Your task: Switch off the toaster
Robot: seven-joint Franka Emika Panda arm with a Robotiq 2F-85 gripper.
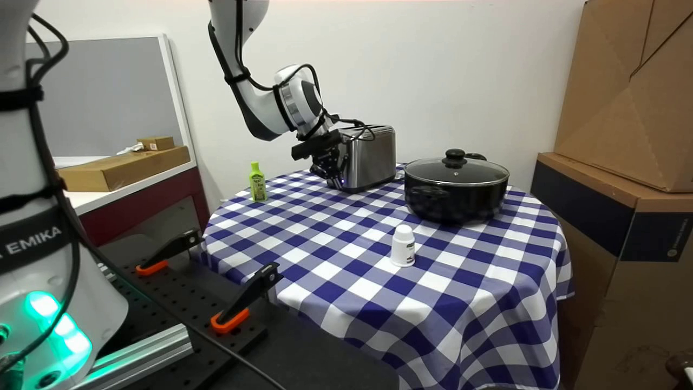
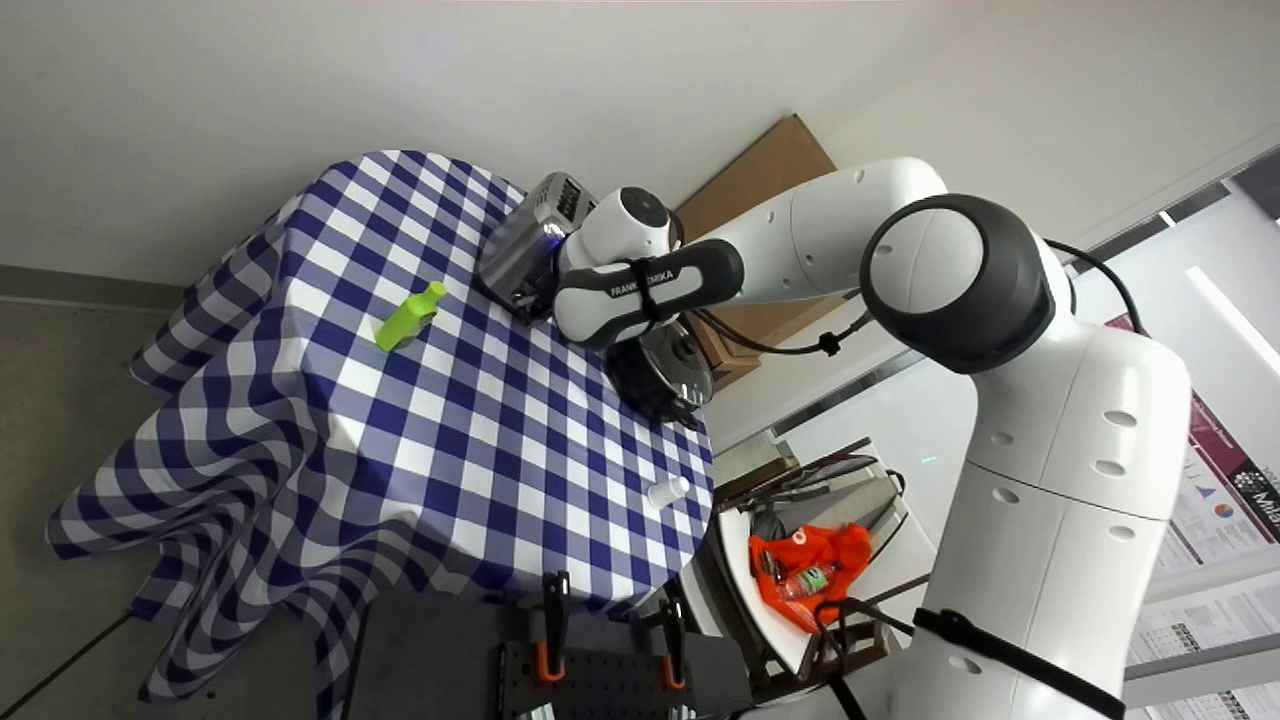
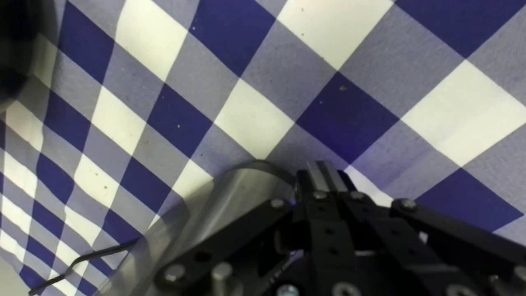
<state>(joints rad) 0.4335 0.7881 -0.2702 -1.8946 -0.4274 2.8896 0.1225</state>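
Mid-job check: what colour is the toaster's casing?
Shiny, metallic silver; the toaster shows best in an exterior view.

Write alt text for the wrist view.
Closed black gripper close beside the shiny metal toaster, over a blue-and-white checked tablecloth. A dark cord lies at lower left; a dark rounded edge, likely the pot, shows at upper left.

Most likely a robotics lab, going by the Franka Emika arm [image 2: 960, 262] by a perforated baseplate [image 1: 190, 293] with orange-padded clamps [image 1: 248, 294], the printed posters [image 2: 1225, 482] and stacked cardboard boxes [image 1: 631, 92] (though the toaster [image 1: 372, 157] and glass-lidded pot [image 1: 457, 199] on the gingham-covered surface [image 1: 330, 257] look homely enough).
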